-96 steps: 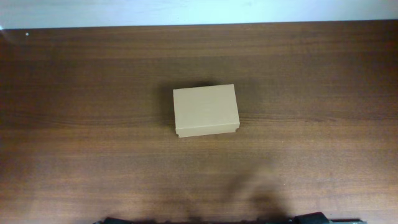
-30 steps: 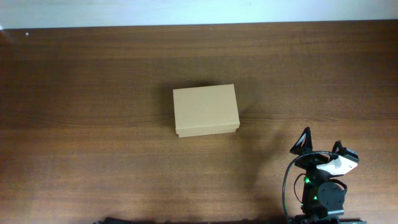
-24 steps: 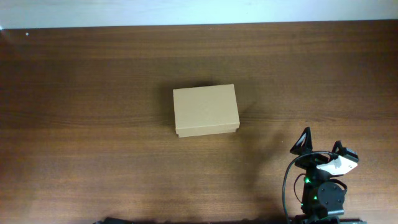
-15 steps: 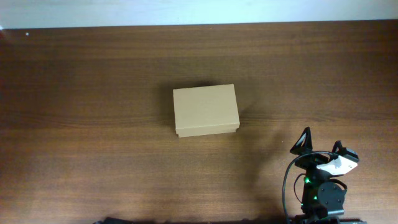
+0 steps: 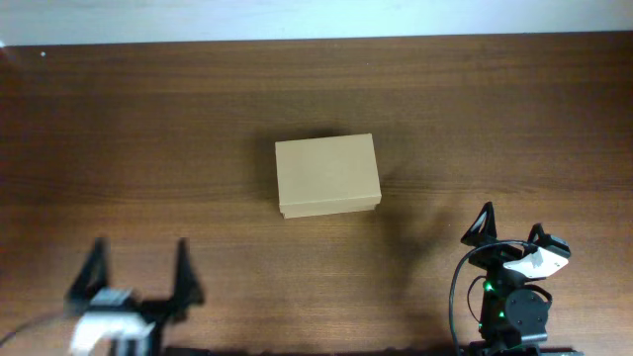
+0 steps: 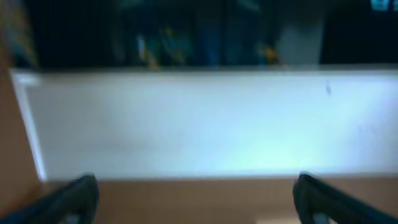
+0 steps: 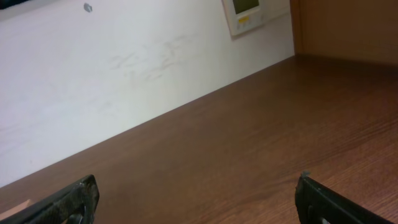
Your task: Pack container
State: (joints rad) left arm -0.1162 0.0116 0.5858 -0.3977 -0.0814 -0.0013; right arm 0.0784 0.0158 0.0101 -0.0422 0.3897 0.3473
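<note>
The container, a small tan cardboard box with its lid down, lies near the middle of the dark wooden table. My left gripper is at the front left, blurred, its two dark fingers spread wide with nothing between them. It stands well short of the box, to its left. My right gripper is at the front right, open and empty, apart from the box. In the left wrist view the left gripper shows only bare table and a white wall between its fingertips. The right gripper likewise spans bare wood.
A white wall runs along the table's far edge, with a small wall panel on it. A wooden side wall stands at the right in the right wrist view. Nothing but the box lies on the table.
My left arm has come into the overhead view at the front left, blurred with motion. The right arm has come into view at the front right, and the box has not moved.
</note>
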